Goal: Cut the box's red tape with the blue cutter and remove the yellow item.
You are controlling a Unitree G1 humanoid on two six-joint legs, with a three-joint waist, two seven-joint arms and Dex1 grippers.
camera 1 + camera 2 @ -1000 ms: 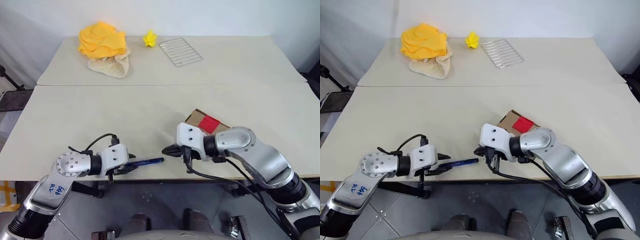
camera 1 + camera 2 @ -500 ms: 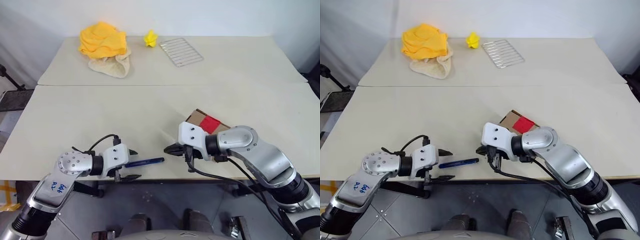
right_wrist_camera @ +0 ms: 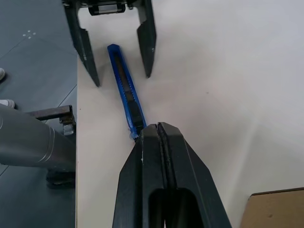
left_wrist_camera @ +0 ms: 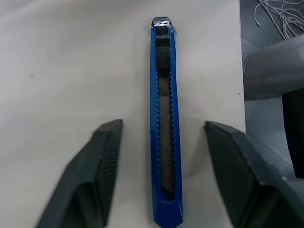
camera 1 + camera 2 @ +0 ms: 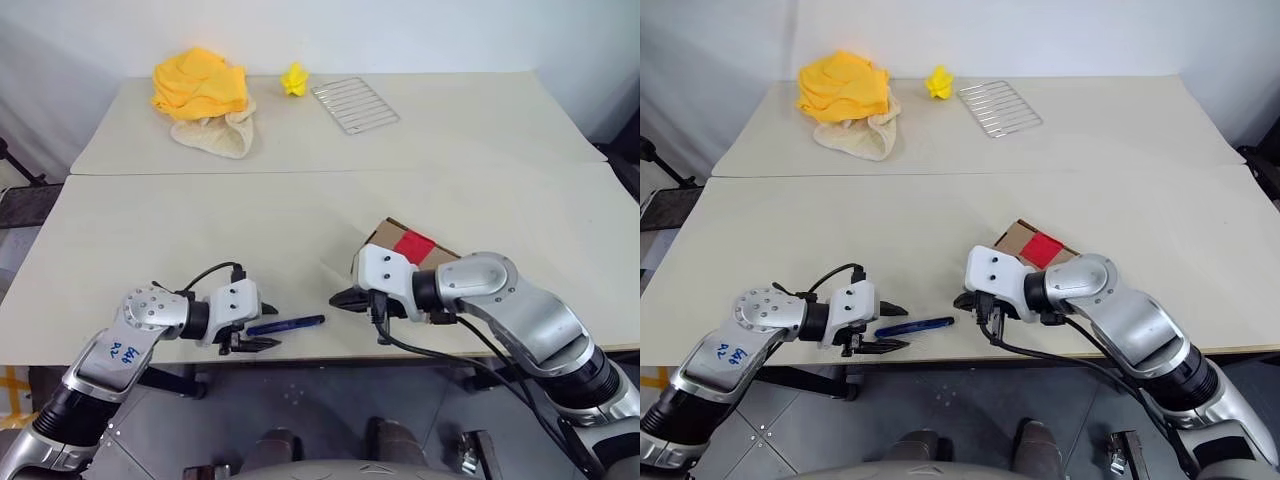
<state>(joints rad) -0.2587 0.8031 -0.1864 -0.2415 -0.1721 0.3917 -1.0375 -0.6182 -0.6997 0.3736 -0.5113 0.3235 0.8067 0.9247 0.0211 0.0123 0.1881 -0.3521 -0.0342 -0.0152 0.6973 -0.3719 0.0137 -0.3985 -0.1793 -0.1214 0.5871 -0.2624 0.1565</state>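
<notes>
While the blue cutter (image 4: 163, 123) lies flat on the surface (image 5: 300, 215), between the spread fingers of the left end effector (image 5: 256, 331) and not yet pinched, the task looks barely begun. Just past the cutter's far tip, the right end effector (image 5: 340, 299) hangs with its fingers pressed together, empty. Behind it sits the box (image 5: 385, 237), its red tape (image 5: 413, 244) uncut, so cutting and retrieving the yellow item remain.

The blue cutter (image 5: 287, 324) lies flat near the bench's front edge. The box (image 5: 384, 236), brown cardboard with flaps, sits nearby bearing the red tape (image 5: 413, 244).
</notes>
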